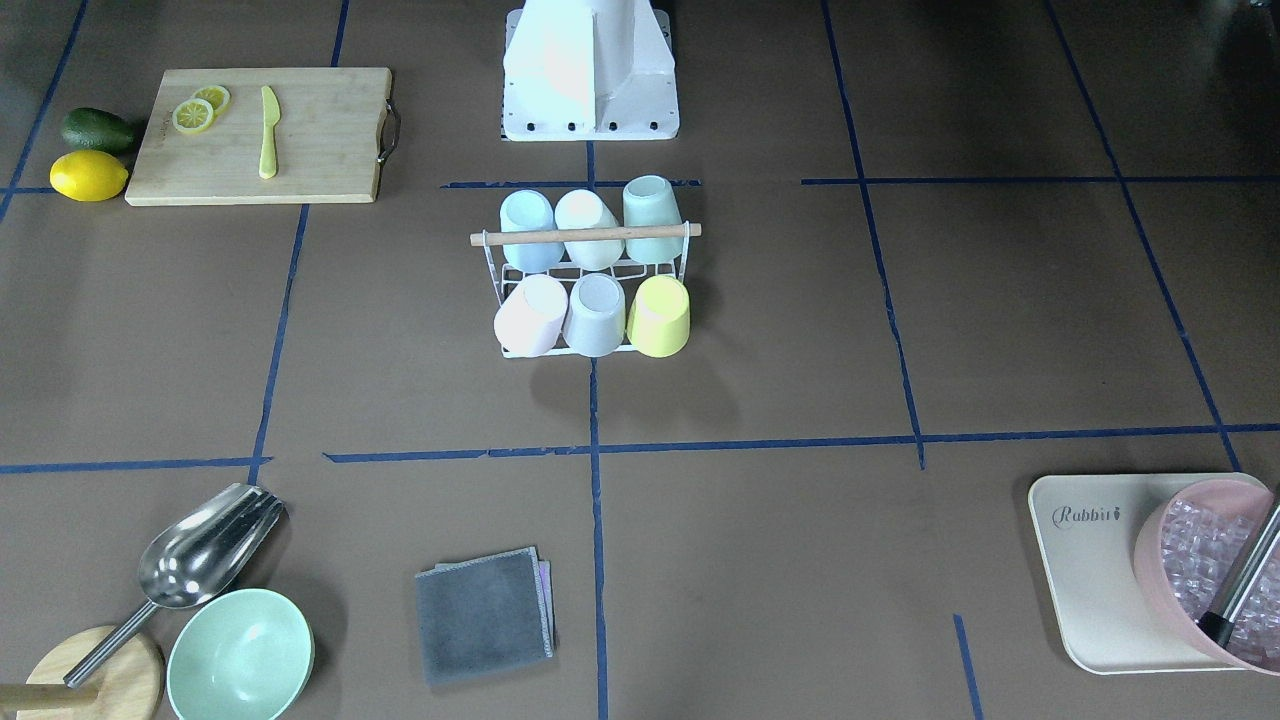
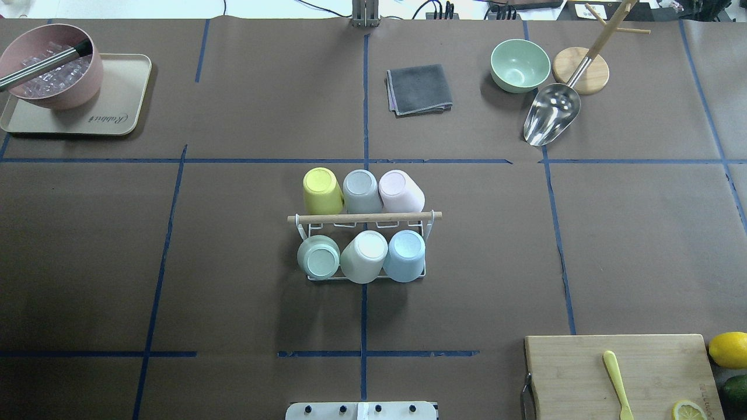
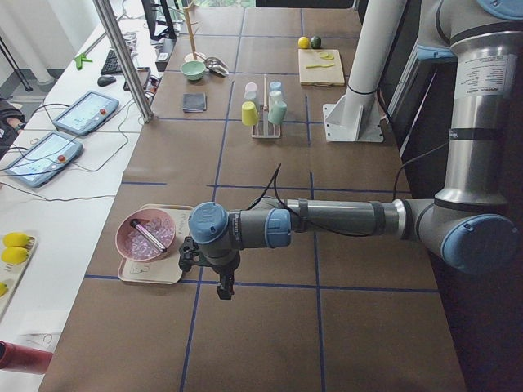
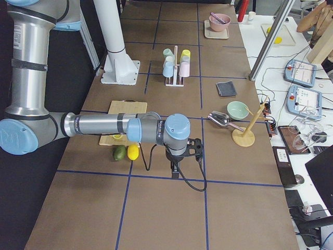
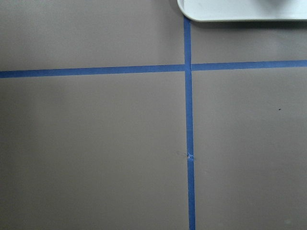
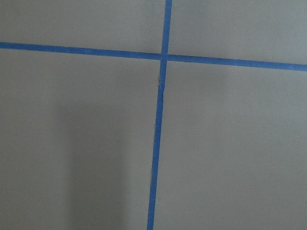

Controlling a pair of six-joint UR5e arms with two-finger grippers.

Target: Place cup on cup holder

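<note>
Front view: cup holder [image 1: 585,234] in the middle of the surface [image 1: 800,350], six cups [image 1: 597,315] upside down on it, rims and prongs hidden. Likely light, stiff, slick; pinch the side wall.
Overhead: same, arms out of frame.
Side views: left gripper [image 3: 222,286] and right gripper [image 4: 176,172] well apart from the holder, can't tell if fingers are clenched or released.
Wrist views: mostly tape [image 5: 188,143].

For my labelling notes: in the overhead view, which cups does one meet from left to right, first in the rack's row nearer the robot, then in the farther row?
Nearer row: mint green cup, pale cream cup, light blue cup. Farther row: yellow cup, grey-blue cup, pale pink cup.
</note>
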